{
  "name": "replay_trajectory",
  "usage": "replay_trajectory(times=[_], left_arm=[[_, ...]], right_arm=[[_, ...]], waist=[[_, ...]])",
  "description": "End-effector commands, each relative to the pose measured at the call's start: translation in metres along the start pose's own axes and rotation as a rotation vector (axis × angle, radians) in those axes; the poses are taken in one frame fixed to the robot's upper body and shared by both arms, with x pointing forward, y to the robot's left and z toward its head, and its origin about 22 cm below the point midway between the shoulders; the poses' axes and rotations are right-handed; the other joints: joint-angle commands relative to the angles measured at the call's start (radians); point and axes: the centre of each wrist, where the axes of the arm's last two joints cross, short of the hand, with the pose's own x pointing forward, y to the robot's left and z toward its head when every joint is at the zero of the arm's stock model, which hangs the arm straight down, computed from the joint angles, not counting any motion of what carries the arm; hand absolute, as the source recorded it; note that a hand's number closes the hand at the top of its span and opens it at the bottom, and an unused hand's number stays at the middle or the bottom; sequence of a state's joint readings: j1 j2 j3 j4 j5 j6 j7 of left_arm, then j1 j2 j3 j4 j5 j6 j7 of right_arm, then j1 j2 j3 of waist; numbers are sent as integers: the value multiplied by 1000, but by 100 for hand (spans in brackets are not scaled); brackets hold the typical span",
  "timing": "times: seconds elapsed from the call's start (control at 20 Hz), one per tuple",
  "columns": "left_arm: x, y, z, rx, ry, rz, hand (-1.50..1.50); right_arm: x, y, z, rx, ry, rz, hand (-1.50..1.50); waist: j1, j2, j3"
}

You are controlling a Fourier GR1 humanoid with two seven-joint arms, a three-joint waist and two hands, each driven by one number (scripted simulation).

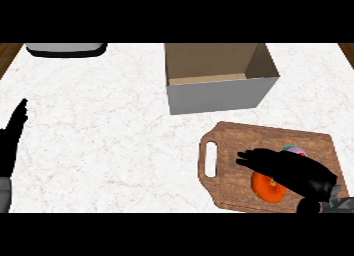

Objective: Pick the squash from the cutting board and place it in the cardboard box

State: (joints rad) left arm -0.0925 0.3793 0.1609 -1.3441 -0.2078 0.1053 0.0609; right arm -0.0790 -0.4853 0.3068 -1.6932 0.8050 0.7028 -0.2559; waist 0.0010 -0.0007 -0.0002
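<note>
Right hand [294, 172] hovers over the orange squash [269, 188], fingers relaxed, not clasping; squash lies near-to-far on the cutting board [243, 137]. Cardboard box [218, 95] stands beyond, unobstructed. Left hand [6, 145] rests open, far left.

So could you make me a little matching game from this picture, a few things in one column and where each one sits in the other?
Things:
1. cardboard box
2. cutting board
3. left hand
4. squash

Places:
A. at the view's left edge, fingers up
B. on the cutting board, under the right hand
C. behind the cutting board
D. lower right of the counter

Pairs: 1-C, 2-D, 3-A, 4-B
</note>
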Motion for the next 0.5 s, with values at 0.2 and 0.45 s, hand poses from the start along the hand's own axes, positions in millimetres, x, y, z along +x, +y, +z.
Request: replay_trajectory(times=[0.2,0.45], left_arm=[[-9,-1,3,0,5,-4,0],[17,-9,3,1,-1,-4,0]], right_arm=[[2,19,-25,-71,49,51,150],[5,31,-46,-239,34,107,150]], waist=[[0,0,0],[2,0,1]])
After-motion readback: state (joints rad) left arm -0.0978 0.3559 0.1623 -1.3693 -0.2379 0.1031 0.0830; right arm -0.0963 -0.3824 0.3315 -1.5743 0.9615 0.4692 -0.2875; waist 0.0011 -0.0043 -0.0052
